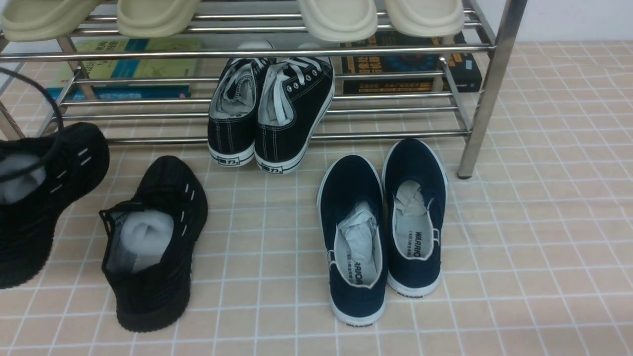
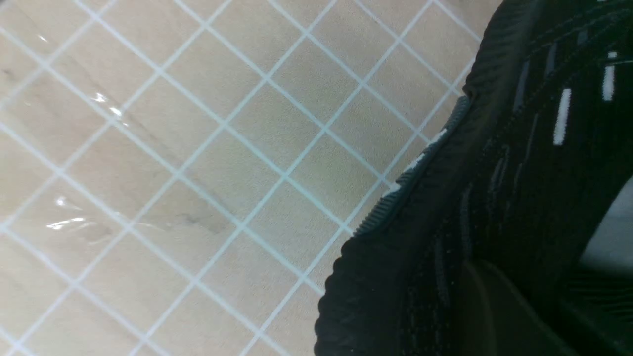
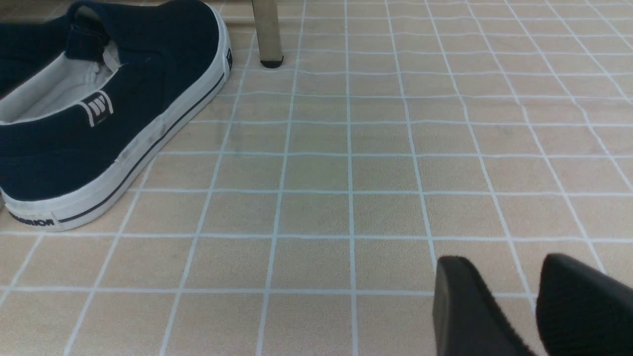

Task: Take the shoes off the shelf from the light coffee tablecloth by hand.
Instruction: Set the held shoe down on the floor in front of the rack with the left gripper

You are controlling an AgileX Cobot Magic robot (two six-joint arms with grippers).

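Shoes (image 1: 163, 188) of the task, the all-black knit pair with white dashes and white foam stuffing, are both clear of the shelf (image 1: 494, 74) at the robot's left. The inner shoe (image 1: 148, 291) stands flat on the light coffee tablecloth (image 1: 544, 222) that covers the counter, its heel toward the camera. The outer shoe (image 1: 54, 207) sits at the front view's left edge, tilted toe-up and apparently lifted off the cloth. In the left wrist view its ribbed sole and dashed side (image 2: 494, 173) fill one side of the frame, with the gridded cloth beyond.

The left jaws are together. They are not clearly seen, but judging by how close the outer shoe hangs to that wrist, they are probably pinched on the thin knit near its opening. The right jaws stand apart and empty, low over bare cloth, near the navy slip-ons (image 1: 381, 232). The black canvas lace-ups (image 1: 269, 113) rest on the shelf's lower tubes with their heels jutting over the front edge. Cream slippers (image 1: 336, 17) occupy the upper tier.

The step in hand appears to be setting down the second shoe of the pair, so the task is close to done. The next move calls for lowering the outer shoe until its sole lies level on the cloth just beside the inner shoe. Only then should the left jaws part, since a tilted release could tip the shoe onto its side.
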